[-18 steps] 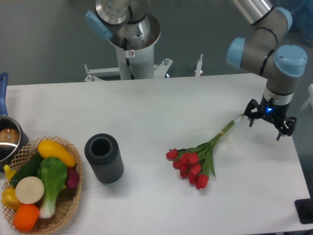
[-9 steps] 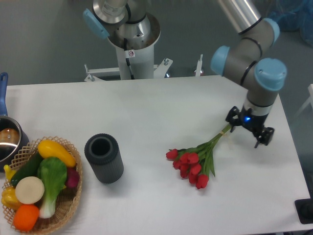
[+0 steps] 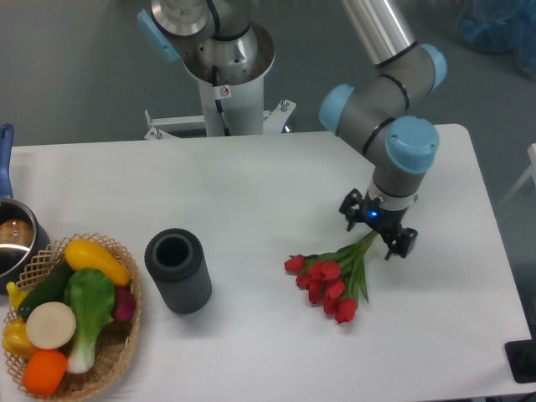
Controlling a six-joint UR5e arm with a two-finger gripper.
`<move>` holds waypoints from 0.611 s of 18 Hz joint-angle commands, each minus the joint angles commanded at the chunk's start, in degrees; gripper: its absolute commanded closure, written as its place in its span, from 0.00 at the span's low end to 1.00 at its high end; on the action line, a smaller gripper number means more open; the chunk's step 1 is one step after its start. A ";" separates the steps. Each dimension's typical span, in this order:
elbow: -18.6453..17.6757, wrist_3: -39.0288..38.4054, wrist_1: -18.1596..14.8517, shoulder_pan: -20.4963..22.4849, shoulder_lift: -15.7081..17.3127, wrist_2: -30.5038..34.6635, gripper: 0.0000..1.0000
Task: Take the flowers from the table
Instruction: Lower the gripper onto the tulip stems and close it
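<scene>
The gripper (image 3: 376, 229), fingers spread apart, hung directly over the stems of the flowers (image 3: 331, 280), which lay flat on the right half of the table (image 3: 251, 184). A dark cylinder (image 3: 177, 270) and a vegetable basket (image 3: 126, 352) stood well to the left.

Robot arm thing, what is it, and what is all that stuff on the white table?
It is a robot arm with a two-finger gripper at its tip, like a claw. One fixed camera looks down at the table from the front. The gripper hangs open over the stems of the flowers, a bunch of red tulips lying on the table. It holds nothing yet. To the left stands a dark cylinder, open at the top. Further left a wicker basket holds toy vegetables, and a pot peeks in at the edge.
</scene>
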 joint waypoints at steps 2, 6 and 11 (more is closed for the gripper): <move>0.17 -1.32 0.44 -1.06 -1.23 0.00 0.00; 2.28 -3.87 0.44 -2.29 -2.46 -0.09 0.07; 3.60 -5.10 0.35 -3.00 -3.78 -0.09 0.40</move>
